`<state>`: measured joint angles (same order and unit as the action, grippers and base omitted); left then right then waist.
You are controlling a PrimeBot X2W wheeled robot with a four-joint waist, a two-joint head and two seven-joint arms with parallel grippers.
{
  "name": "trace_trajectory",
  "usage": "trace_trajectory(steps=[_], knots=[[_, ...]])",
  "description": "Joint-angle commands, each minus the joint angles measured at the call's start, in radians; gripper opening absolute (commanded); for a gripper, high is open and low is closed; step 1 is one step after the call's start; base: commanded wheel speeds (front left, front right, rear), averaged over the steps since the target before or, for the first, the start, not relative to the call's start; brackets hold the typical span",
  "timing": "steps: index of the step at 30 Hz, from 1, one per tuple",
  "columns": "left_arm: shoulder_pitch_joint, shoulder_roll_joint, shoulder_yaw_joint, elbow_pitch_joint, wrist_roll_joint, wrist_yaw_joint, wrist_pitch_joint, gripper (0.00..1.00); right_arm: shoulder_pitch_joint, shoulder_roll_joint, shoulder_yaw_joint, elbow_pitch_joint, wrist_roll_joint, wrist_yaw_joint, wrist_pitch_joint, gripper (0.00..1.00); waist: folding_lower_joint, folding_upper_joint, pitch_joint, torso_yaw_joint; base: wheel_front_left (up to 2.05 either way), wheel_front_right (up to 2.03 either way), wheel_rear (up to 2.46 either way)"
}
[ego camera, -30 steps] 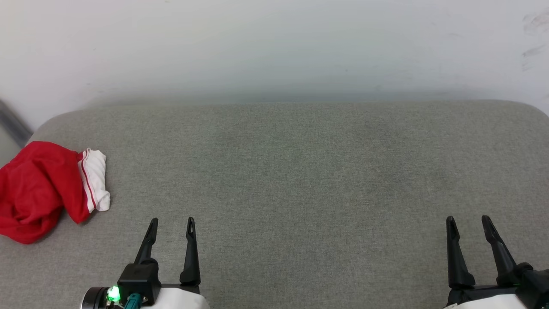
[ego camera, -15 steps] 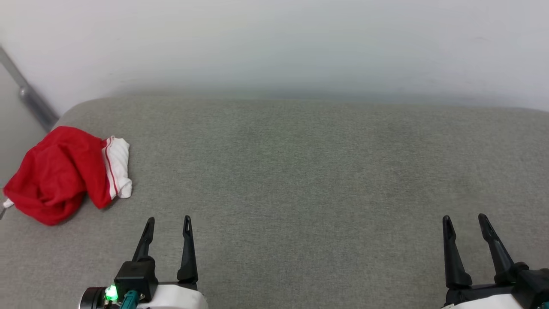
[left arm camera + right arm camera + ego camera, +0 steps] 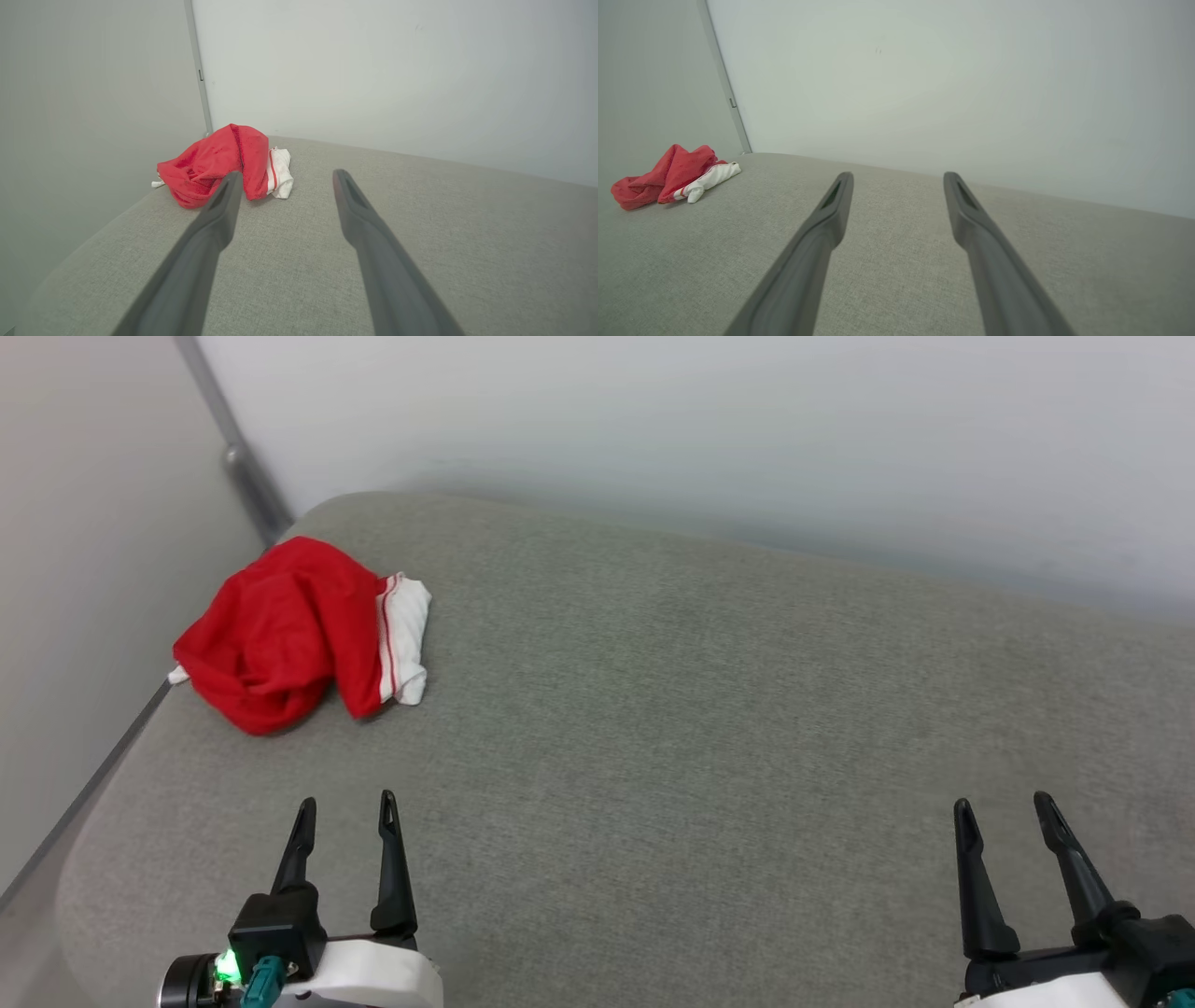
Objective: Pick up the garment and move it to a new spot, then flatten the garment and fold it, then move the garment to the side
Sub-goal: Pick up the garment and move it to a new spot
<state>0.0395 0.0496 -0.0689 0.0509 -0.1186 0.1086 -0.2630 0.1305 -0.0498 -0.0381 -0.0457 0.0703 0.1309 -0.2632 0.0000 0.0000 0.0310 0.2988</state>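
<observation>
Pickup suited the empty, wide left gripper [image 3: 344, 800] near the garment [image 3: 299, 635]; the right gripper [image 3: 1001, 800], equally wide, sat farther off.

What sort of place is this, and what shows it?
Probably an indoor room: a grey fabric surface, perhaps a bed, sits in a corner of bare white walls, a crumpled shirt on it.

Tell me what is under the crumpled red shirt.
The garment lies bunched on the grey cushioned surface, near its far left corner. Its folds cover the patch beneath, so anything under them cannot be seen.
</observation>
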Motion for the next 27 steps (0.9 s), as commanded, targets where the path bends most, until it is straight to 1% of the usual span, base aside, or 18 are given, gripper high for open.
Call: trace_trajectory(steps=[1,8,14,19,21,24,27], knots=[[-0.006,0.001,0.003,0.000,-0.001,0.004,-0.003,1.00,-0.008,-0.001,0.004,-0.005,-0.008,0.000,-0.002,1.00,0.0000,0.0000,0.005,0.050,0.00,0.00,0.00],[-0.004,0.001,0.012,-0.001,-0.020,0.016,-0.003,1.00,-0.011,-0.001,0.010,-0.008,-0.024,0.000,-0.002,1.00,0.0000,0.0000,0.008,0.153,0.00,0.00,0.00],[0.005,0.001,0.026,0.001,-0.028,0.022,-0.003,1.00,-0.011,-0.001,0.017,-0.005,-0.033,0.000,-0.002,1.00,0.0000,0.0000,0.007,0.208,0.00,0.00,0.00],[0.000,0.001,0.037,0.002,-0.029,0.017,-0.003,1.00,-0.019,-0.001,0.025,0.000,-0.037,0.000,-0.002,1.00,0.0000,0.0000,0.015,0.215,0.00,0.00,0.00],[-0.013,0.001,0.042,0.009,-0.035,0.007,-0.003,1.00,-0.026,-0.001,0.027,-0.002,-0.040,0.000,-0.002,1.00,0.0000,0.0000,0.022,0.212,0.00,0.00,0.00],[-0.061,0.001,0.059,0.024,-0.038,-0.023,-0.003,1.00,-0.032,-0.001,0.027,-0.008,-0.048,0.000,-0.002,1.00,0.0000,0.0000,0.042,0.197,0.00,0.00,0.00],[-0.137,0.003,0.107,0.042,-0.036,-0.060,-0.003,1.00,-0.050,-0.001,0.027,-0.017,-0.068,0.000,-0.002,1.00,0.0000,0.0000,0.075,0.172,0.00,0.00,0.00]])
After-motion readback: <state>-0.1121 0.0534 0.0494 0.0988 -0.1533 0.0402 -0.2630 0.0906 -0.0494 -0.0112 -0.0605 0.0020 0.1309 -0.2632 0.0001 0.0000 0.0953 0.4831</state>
